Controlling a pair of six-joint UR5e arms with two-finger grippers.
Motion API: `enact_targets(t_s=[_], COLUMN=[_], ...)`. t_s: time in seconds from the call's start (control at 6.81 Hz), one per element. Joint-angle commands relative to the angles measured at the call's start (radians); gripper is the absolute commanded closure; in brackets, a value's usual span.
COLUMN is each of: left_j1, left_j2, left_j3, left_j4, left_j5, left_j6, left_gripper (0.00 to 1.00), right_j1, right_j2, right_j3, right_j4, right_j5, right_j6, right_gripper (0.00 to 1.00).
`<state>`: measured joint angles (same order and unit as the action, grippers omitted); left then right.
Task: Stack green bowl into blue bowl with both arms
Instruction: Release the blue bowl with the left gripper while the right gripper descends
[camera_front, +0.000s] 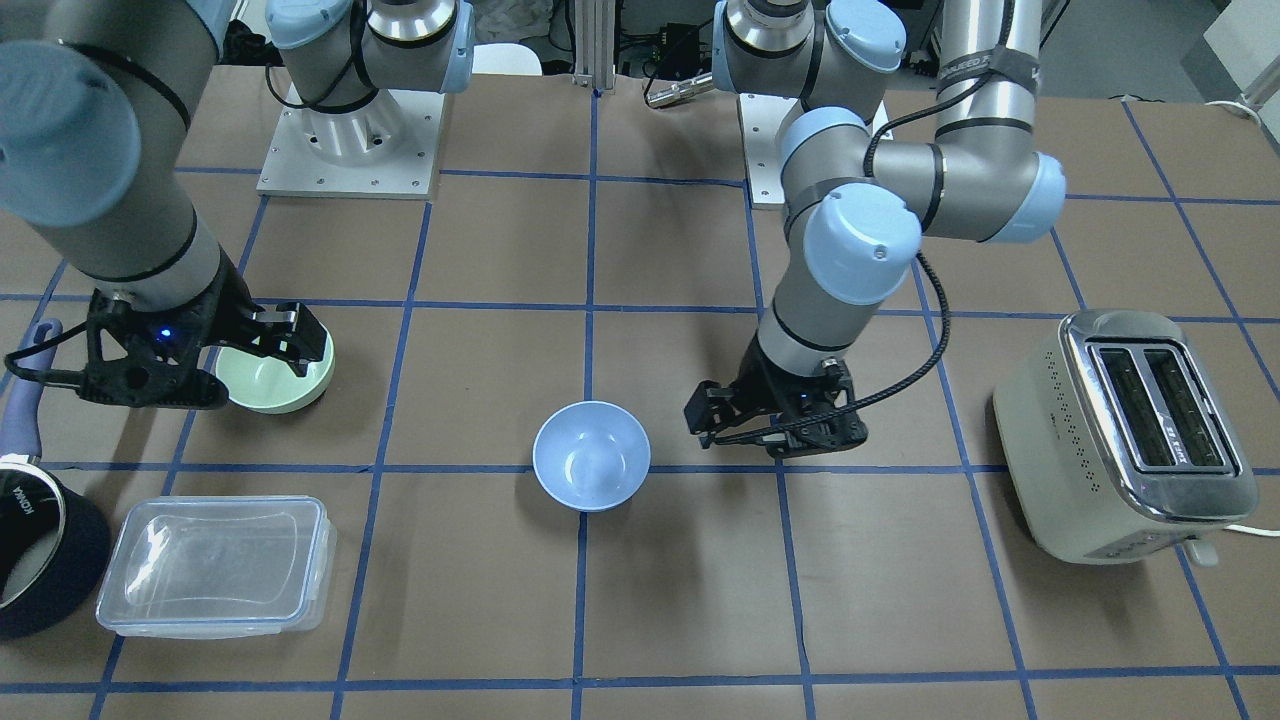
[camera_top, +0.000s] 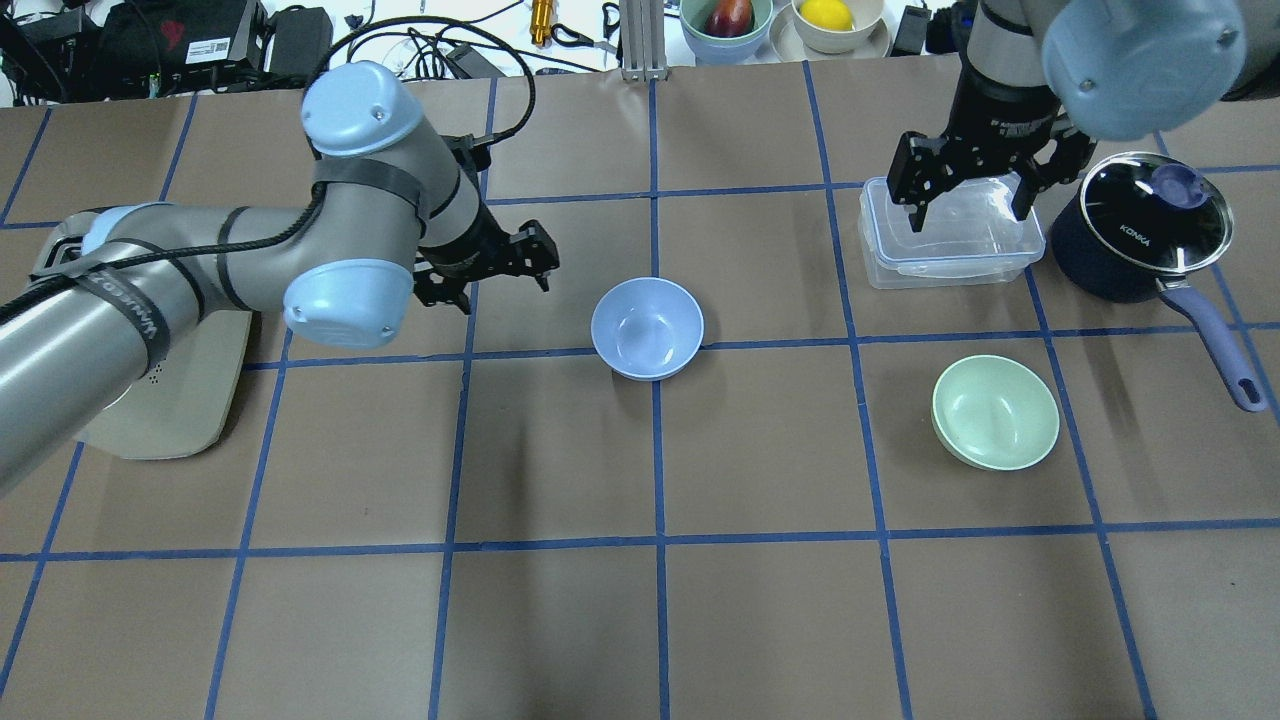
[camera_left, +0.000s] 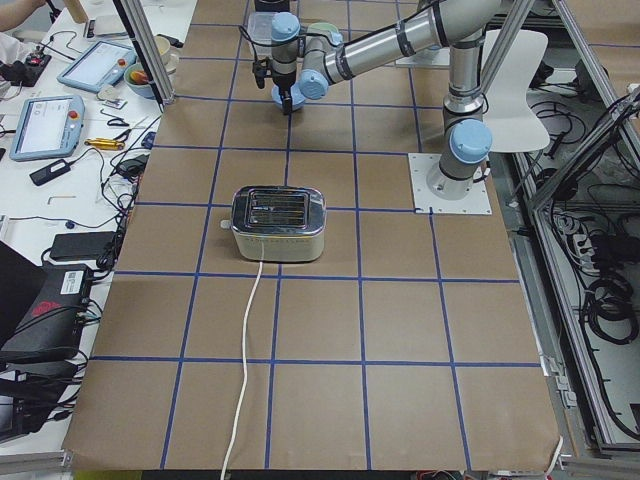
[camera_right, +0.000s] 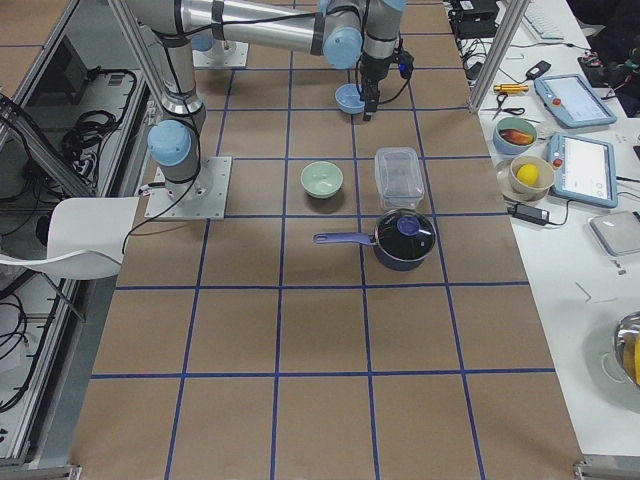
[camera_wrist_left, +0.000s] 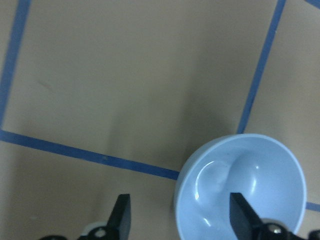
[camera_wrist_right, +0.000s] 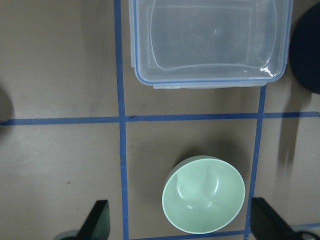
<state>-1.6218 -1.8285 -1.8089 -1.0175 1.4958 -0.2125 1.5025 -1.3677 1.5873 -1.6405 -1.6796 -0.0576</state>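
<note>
The blue bowl (camera_top: 647, 328) stands upright and empty near the table's middle; it also shows in the front view (camera_front: 591, 455). My left gripper (camera_top: 500, 280) is open and empty, above the table just beside the bowl; in the left wrist view (camera_wrist_left: 181, 220) the bowl (camera_wrist_left: 240, 187) lies by one finger. The green bowl (camera_top: 995, 411) stands upright and empty on the robot's right side. My right gripper (camera_top: 968, 212) is open wide and empty, held high. In the right wrist view (camera_wrist_right: 182, 222) the green bowl (camera_wrist_right: 204, 194) lies between the fingers, well below.
A clear lidded container (camera_top: 950, 235) and a dark navy saucepan (camera_top: 1145, 235) with a glass lid stand beyond the green bowl. A cream toaster (camera_front: 1125, 435) stands on the robot's left side. Bowls with fruit (camera_top: 727, 20) sit beyond the table's far edge.
</note>
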Motion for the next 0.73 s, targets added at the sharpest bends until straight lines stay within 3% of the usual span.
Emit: enact_targets(t_s=[0.0, 0.15, 0.29, 0.44, 0.59], left_j1=[0.162, 0.234, 0.238, 0.227, 0.188], left_j2=[0.157, 0.240, 0.283, 0.282, 0.276], left_j3=[0.019, 0.072, 0.197, 0.300, 0.310], left_j4=[-0.279, -0.432, -0.607, -0.700, -0.688], left_j5=[0.076, 0.077, 0.080, 0.095, 0.092], left_j6=[0.347, 0.425, 0.406, 0.239, 0.154], left_gripper=[0.00, 0.00, 0.00, 0.00, 0.00], right_j1=[-0.056, -0.061, -0.062, -0.062, -0.064], right_j2=[-0.004, -0.005, -0.005, -0.010, -0.010], right_j3=[0.303, 0.461, 0.600, 0.634, 0.632], right_j4=[-0.131, -0.354, -0.534, -0.548, -0.542], right_j5=[-0.002, 0.000, -0.006, -0.024, -0.035], right_j6=[-0.066, -0.124, -0.175, -0.185, -0.185], right_gripper=[0.00, 0.00, 0.00, 0.00, 0.00])
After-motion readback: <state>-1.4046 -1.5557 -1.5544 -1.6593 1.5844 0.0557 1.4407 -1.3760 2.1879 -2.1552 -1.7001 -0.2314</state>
